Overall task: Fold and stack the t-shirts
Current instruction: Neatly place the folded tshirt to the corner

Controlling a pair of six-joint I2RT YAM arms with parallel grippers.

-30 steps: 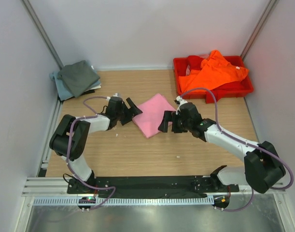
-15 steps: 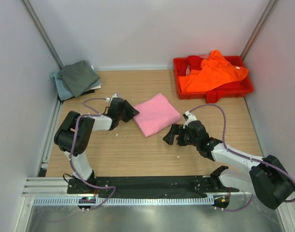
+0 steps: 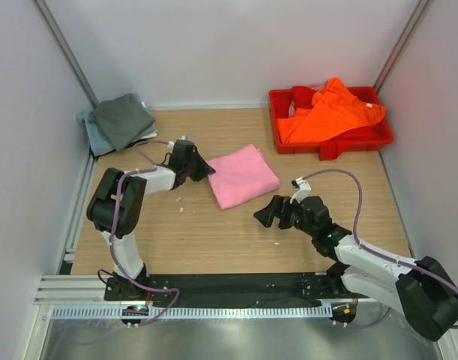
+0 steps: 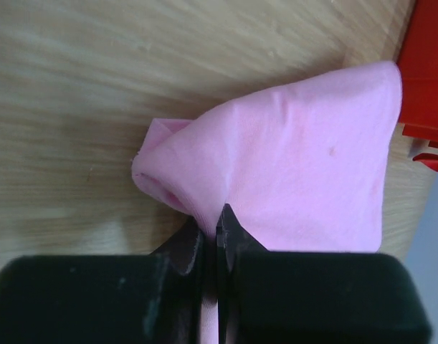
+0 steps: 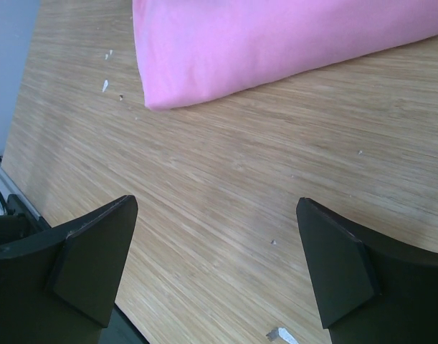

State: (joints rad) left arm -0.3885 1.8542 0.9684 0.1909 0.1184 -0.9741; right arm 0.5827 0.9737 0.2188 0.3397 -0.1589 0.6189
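Observation:
A folded light pink t-shirt [image 3: 243, 176] lies on the wooden table's middle. My left gripper [image 3: 202, 169] is at its left corner, shut on a pinch of the pink cloth [image 4: 297, 143]; in the left wrist view the gripper [image 4: 217, 218] has cloth squeezed between its tips. My right gripper [image 3: 267, 216] hovers open over bare wood near the shirt's front side, apart from it; the right wrist view shows the gripper [image 5: 215, 203] empty and the pink shirt [image 5: 276, 43] ahead of it. A bright orange t-shirt [image 3: 326, 109] lies crumpled in the red tray [image 3: 341, 144]. A dark grey t-shirt [image 3: 122, 118] rests folded on a pale blue-grey one [image 3: 94, 139].
The red tray stands at the back right against the wall, and its edge [image 4: 426, 72] shows in the left wrist view. The grey stack is at the back left corner. White walls close in three sides. Small white crumbs [image 5: 105, 86] dot the wood.
My left gripper has moved onto the pink shirt's left corner and shut on it. The right arm has drawn back toward the near edge, away from the shirt, still open.

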